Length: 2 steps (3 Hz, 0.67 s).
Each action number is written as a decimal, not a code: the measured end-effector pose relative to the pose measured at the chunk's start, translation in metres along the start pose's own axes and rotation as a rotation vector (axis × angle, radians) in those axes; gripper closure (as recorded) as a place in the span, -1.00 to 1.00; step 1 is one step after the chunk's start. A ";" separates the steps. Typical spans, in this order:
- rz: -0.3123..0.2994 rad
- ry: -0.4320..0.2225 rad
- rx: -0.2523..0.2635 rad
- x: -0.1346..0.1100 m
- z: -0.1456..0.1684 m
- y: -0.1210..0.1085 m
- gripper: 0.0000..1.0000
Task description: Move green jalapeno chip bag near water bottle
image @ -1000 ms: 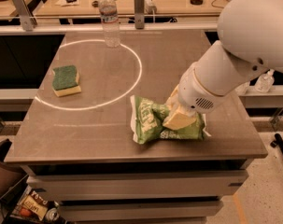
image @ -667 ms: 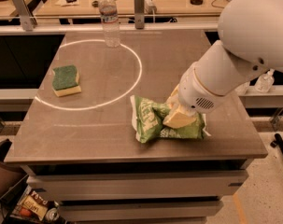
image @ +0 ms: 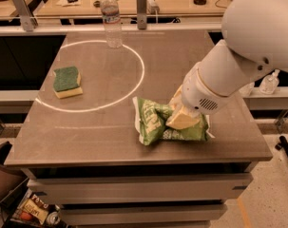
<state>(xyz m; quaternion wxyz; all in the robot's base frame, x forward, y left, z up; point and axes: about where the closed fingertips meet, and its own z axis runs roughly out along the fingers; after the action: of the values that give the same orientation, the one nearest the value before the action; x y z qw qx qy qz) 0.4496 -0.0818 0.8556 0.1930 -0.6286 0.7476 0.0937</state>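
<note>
End effector (image: 182, 119) clamped on green jalapeno chip bag (image: 154, 123) by front edge, water bottle (image: 110, 18) far back.

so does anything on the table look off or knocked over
Nothing spilled or toppled. The green jalapeno chip bag lies crumpled toward the front right, with the end effector down on it. The water bottle stands upright at the far edge; the sponge lies flat.
</note>
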 end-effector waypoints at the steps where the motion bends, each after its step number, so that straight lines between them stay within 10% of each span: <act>1: 0.015 0.029 0.077 -0.007 -0.033 -0.028 1.00; 2: 0.038 0.055 0.214 -0.018 -0.087 -0.072 1.00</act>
<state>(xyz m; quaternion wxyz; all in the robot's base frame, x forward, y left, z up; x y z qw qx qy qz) 0.5079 -0.1130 0.9495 0.2367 -0.5923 0.7702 -0.0003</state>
